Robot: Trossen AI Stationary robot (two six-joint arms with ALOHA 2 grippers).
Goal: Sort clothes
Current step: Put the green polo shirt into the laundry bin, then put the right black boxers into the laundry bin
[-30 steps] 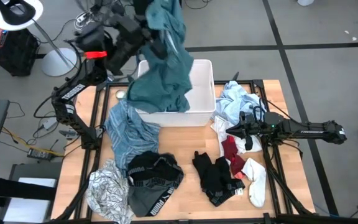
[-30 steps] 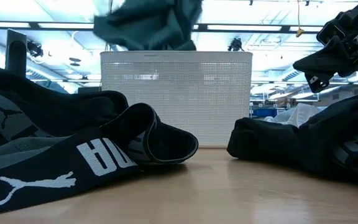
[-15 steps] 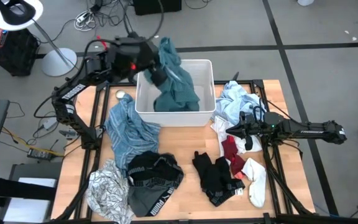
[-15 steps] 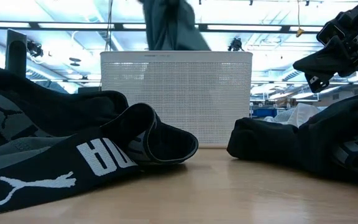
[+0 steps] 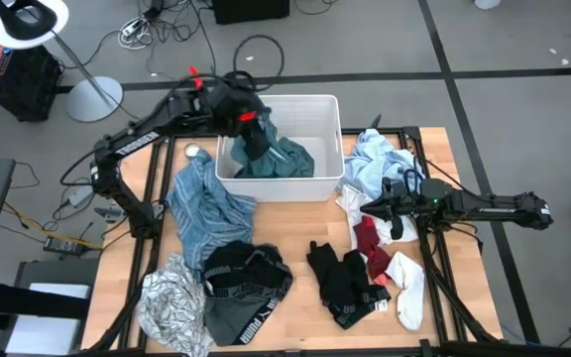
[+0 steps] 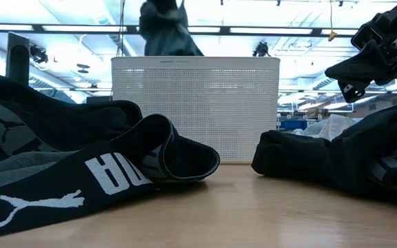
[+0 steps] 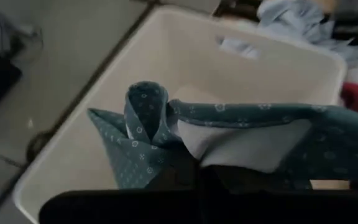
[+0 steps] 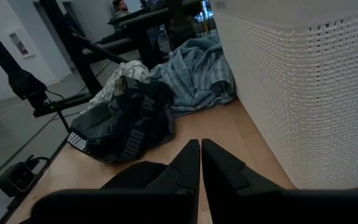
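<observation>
left claw (image 5: 254, 134) clamped on the teal shirt (image 5: 284, 159), mostly down in the tub (image 5: 327, 107) at the counter's (image 5: 295, 223) far edge. light, limp; pinch a bunched fold. right claw (image 5: 393, 211) closed, empty, over the right-hand clothes.

White PUMA lettering and the leaping-cat logo mark the waistband of black shorts (image 6: 60, 179) lying on the counter (image 6: 253, 213); nothing else is legible.

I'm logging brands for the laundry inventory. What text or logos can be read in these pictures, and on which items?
"PUMA", white letters on the waistband of the black shorts; in the low view only part of the word and the leaping-cat logo show.
Print on the teal shirt: small pattern, no words.
Nothing else is readable.
</observation>
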